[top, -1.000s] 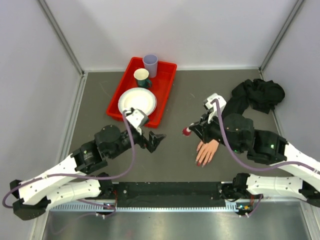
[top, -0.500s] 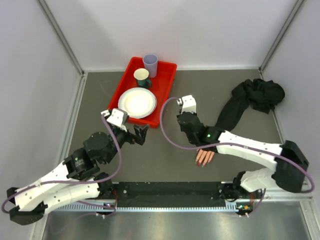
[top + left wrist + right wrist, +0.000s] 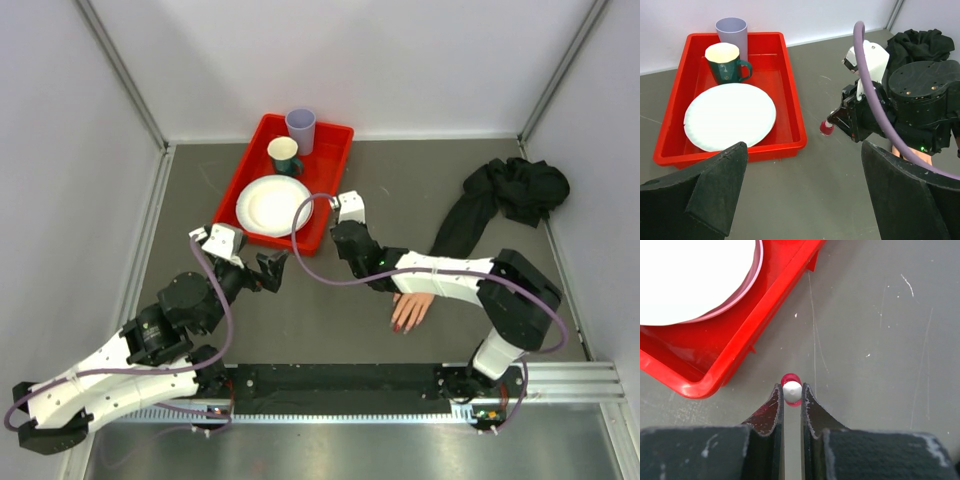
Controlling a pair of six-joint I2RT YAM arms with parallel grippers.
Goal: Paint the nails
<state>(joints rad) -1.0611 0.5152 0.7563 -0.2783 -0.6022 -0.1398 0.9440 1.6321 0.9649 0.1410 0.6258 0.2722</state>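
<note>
Your right gripper (image 3: 791, 388) pinches the small white-capped red polish bottle (image 3: 826, 128) at its very fingertips, so it may slip or twist out; the forearm crossing above the skin-coloured mannequin hand (image 3: 415, 303) could nudge it; your left gripper (image 3: 272, 268) gapes wide, empty. The small oval nails (image 3: 400, 325) look dark red, at the fingertips pointing toward the arm bases, well apart from the bottle.

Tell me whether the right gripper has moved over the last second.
Yes. From above, the right gripper swung left, away from the mannequin hand, toward the red tray and its near corner.
</note>
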